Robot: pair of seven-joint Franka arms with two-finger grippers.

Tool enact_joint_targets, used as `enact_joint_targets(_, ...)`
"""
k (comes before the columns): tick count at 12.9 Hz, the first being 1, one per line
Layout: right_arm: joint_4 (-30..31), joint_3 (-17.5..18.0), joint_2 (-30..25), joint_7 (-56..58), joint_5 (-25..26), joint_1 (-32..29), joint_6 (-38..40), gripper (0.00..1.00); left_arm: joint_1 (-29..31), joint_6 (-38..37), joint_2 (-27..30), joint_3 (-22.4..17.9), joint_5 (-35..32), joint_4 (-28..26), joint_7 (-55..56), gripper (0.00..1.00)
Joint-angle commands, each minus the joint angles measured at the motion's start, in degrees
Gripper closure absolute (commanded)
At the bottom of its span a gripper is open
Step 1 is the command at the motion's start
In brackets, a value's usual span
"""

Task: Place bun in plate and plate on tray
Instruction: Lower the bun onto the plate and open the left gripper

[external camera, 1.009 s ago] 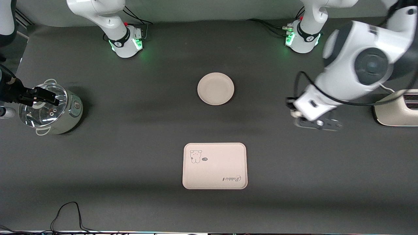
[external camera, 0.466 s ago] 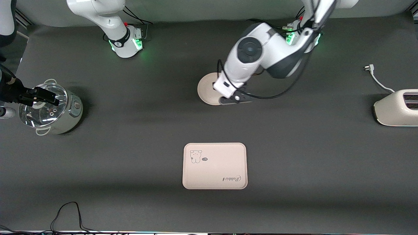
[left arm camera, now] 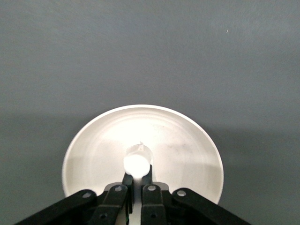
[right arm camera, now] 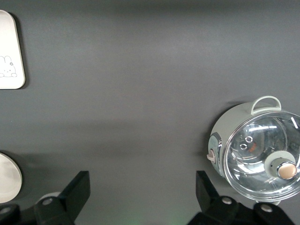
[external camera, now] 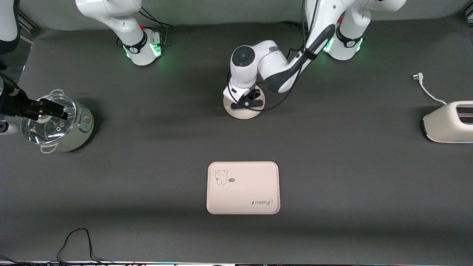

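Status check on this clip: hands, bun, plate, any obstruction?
Left hand shut on bun, over plate. Right hand open, waiting above pot. Tray bare, nearer camera than plate. Nothing between them.

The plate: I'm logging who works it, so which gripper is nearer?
Left. The left gripper hangs over the plate, shut on the bun; the right gripper waits open over the pot.

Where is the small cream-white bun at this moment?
The small cream-white bun is pinched in the left gripper, over the round beige-pink plate near the table's middle, farther from the front camera than the rectangular tray.
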State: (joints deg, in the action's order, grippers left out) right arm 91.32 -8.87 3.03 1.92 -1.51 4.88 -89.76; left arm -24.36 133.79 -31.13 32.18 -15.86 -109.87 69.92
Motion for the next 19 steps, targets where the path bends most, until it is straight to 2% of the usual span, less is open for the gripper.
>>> enact_joint_targets(1, 1.32, 0.08, -1.44, 1.16, 1.25, -0.05, -0.59, 0.00, -0.68, 0.95, -2.79, 0.78, -4.61, 0.45, 4.94, 1.00)
enact_joint_targets(2, 1.32, 0.08, -1.44, 1.16, 1.25, -0.05, -0.59, 0.00, -1.12, 1.03, -3.40, 0.78, -5.84, 0.45, 6.26, 0.90)
enact_joint_targets(3, 1.32, 0.08, -1.44, 1.16, 1.25, -0.05, -0.59, 0.00, -1.22, 1.03, -3.75, 0.78, -6.37, 0.45, 7.15, 0.54)
enact_joint_targets(4, 1.40, 0.08, -1.44, 1.16, 1.25, -0.05, -0.59, 0.00, -1.48, 0.95, -3.76, 0.78, -6.64, 0.27, 7.77, 0.13)
enact_joint_targets(5, 1.58, 0.08, -1.44, 1.16, 1.25, -0.05, -0.59, 0.00, -1.13, 0.86, -3.76, 0.78, -7.25, -0.51, 7.68, 0.03)
enact_joint_targets(14, 2.11, 0.17, -1.97, 1.07, 1.25, 0.04, -0.59, 0.00, 0.36, -2.13, -3.32, 0.78, -10.59, -1.66, 7.77, 0.01)
enact_joint_targets(19, 3.16, 0.43, -2.85, 1.07, 1.25, 0.13, -0.85, 0.00, 0.80, -3.79, -2.01, 1.22, -10.51, 0.61, 6.81, 0.01)
